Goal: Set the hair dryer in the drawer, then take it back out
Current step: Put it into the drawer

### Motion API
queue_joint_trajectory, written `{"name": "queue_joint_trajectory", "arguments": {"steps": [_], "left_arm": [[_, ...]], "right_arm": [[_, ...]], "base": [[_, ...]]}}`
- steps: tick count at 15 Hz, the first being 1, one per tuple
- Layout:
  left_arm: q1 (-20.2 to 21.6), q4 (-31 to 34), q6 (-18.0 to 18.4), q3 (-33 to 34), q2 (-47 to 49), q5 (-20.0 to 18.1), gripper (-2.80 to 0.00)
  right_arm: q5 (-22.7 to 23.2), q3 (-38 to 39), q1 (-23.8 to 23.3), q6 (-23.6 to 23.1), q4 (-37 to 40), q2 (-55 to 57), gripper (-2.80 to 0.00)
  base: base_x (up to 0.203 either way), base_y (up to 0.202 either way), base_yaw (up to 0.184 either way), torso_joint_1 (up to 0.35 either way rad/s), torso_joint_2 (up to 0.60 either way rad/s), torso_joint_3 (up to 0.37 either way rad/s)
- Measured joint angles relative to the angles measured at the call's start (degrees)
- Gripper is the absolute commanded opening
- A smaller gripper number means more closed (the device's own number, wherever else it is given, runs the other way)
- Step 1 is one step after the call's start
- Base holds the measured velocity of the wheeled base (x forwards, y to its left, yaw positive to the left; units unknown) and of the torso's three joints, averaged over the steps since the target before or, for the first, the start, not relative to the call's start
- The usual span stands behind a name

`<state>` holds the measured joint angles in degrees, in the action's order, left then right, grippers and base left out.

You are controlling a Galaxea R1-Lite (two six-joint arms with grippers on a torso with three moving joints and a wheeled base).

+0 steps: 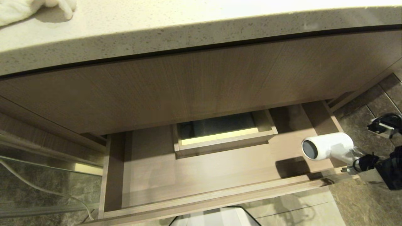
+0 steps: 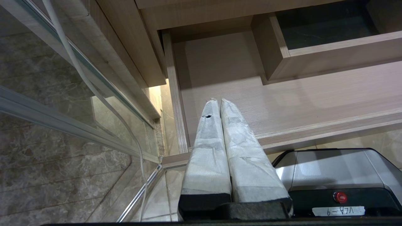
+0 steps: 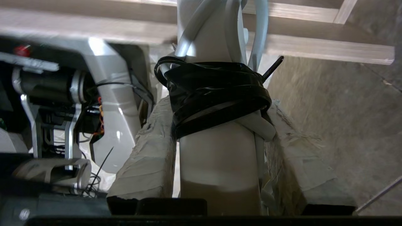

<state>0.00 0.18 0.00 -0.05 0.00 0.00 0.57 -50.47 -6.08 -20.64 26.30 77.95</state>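
Right gripper: jaws clenched on the handle of the hair dryer, padded fingers on both sides of it, just below the black strap binding the cord. Dryer is carried, barrel level, dark round end facing the drawer's middle, over the front right corner of the drawer; its shadow falls on the drawer floor. Not set down.

Left gripper: jaws pressed together, empty, parked over the drawer's front left corner.

Judgement: cannot tell whether this is the placing or the taking-out leg.

Drawer open, floor bare wood-grain; boxed cut-out at mid-back. Above: taller wood panel, speckled desk with a white towel at its far left. Tiled floor to the right.
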Motion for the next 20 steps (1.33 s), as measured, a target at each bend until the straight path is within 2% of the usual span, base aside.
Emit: {"name": "queue_joint_trajectory", "arguments": {"steps": [8, 20], "left_arm": [[0.00, -0.02, 0.00, 0.05, 0.00, 0.00, -2.80], [0.00, 0.00, 0.00, 0.00, 0.00, -0.02, -2.80]], "right_arm": [[-0.06, -8.20, -4.55, -0.13, -10.15, 19.42, -2.80], [-0.14, -29.23, -5.08, -0.68, -17.77, 44.73, -2.80]], "base": [[0.000, 0.000, 0.000, 0.000, 0.00, 0.000], [0.000, 0.000, 0.000, 0.000, 0.00, 0.000]]}}
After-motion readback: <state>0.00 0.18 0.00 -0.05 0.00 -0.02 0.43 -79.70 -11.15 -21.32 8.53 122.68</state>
